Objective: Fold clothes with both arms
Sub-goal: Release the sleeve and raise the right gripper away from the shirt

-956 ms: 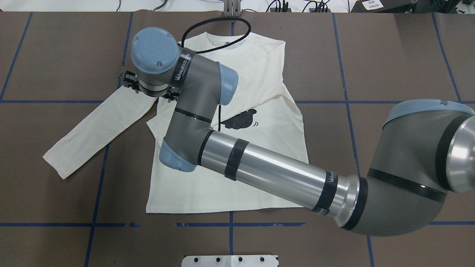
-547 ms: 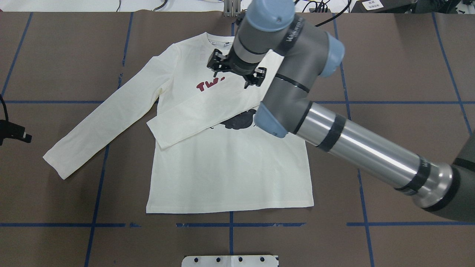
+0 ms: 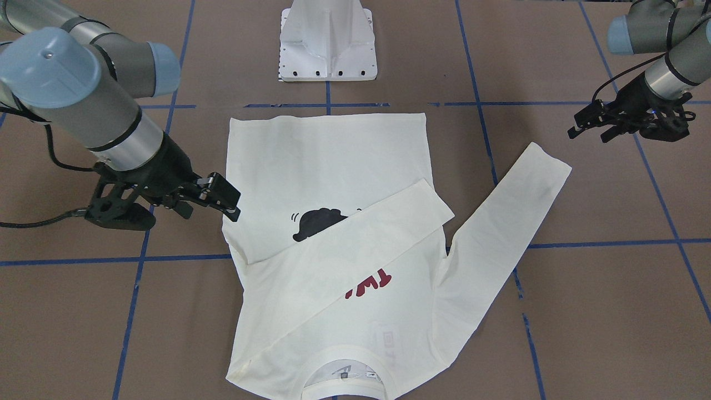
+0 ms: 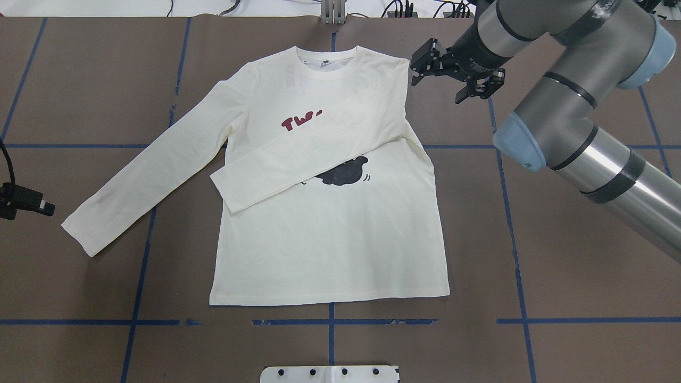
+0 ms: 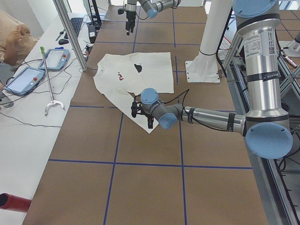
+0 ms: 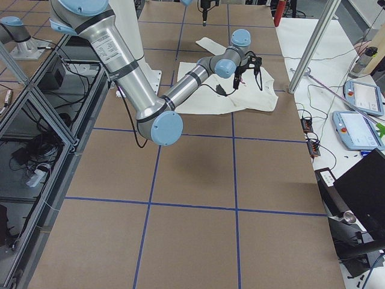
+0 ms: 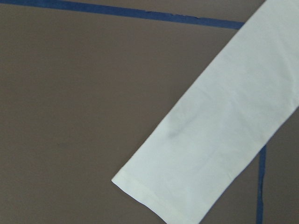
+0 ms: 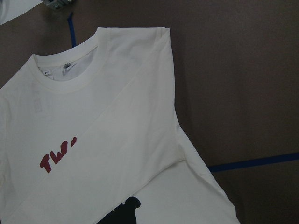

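Flat T-shirt (image 4: 330,250) on the brown surface (image 4: 532,266), print side up, lying between the two sets of fingers. The right fingers (image 4: 424,57) are spread and empty. You see them raised off the cloth, just beside the shoulder on their own side. From that shoulder a folded sleeve (image 4: 308,154) runs away from the right fingers, slanting across the chest. It covers the end of the red lettering (image 4: 298,122) and the top of the black cat print (image 4: 343,174). The ribbed collar (image 4: 327,56) lies near the right fingers, on the side towards the left fingers.

The left fingers (image 3: 589,119) appear spread and hold nothing. They hang over bare surface. The other sleeve (image 4: 154,175) is stretched out straight towards them, and its cuff (image 7: 154,198) lies near them but apart. The hem is the edge farthest from both sets of fingers. You can note the blue tape lines (image 4: 138,266) crossing the surface under both.
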{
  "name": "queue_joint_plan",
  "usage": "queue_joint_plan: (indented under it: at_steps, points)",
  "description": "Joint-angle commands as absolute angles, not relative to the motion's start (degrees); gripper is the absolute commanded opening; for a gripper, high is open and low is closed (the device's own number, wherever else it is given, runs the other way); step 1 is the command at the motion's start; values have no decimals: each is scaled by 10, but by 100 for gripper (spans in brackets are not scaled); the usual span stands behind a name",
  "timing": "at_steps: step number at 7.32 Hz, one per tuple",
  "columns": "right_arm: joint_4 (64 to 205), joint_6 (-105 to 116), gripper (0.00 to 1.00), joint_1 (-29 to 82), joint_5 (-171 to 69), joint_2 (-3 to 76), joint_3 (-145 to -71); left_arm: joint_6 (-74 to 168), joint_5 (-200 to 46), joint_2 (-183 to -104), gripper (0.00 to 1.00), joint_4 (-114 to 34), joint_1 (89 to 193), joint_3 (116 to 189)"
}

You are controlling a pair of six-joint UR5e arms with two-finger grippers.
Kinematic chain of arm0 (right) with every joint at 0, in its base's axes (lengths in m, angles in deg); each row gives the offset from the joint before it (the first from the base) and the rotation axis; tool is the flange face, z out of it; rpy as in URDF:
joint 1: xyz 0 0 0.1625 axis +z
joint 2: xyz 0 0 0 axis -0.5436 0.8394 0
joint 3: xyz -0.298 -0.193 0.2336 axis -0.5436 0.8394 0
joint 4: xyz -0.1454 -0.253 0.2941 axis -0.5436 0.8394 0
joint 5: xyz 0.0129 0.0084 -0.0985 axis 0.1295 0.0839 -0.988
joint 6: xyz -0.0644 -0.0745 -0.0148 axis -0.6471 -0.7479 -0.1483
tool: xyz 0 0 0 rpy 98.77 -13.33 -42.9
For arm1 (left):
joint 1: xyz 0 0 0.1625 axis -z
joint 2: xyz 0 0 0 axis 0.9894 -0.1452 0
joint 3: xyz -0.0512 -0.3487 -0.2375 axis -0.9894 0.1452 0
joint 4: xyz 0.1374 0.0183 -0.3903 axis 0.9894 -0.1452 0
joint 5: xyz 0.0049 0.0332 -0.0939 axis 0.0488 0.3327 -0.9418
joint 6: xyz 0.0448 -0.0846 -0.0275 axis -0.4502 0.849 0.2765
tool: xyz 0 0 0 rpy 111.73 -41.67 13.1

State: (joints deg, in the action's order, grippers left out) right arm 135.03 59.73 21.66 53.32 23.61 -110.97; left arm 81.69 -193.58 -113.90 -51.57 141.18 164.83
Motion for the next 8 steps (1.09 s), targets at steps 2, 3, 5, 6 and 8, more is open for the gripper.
queue_joint_plan:
  at_steps: [2, 3, 5, 6, 8]
  points:
    - [1358, 505, 99, 246, 525, 295, -1122, 821, -1946, -1148, 100, -530, 1410, 1604]
    - [1358, 494, 99, 271, 527, 320, -1130, 823, -1945, -1149, 100, -528, 1409, 1601]
    - [1358, 454, 99, 281, 526, 365, -1153, 824, -1899, -1174, 89, -524, 1404, 1565]
    - [1358, 453, 99, 282, 525, 378, -1164, 837, -1890, -1193, 86, -523, 1398, 1549]
    - [1358, 438, 99, 289, 525, 409, -1182, 891, -1857, -1210, 72, -520, 1350, 1544]
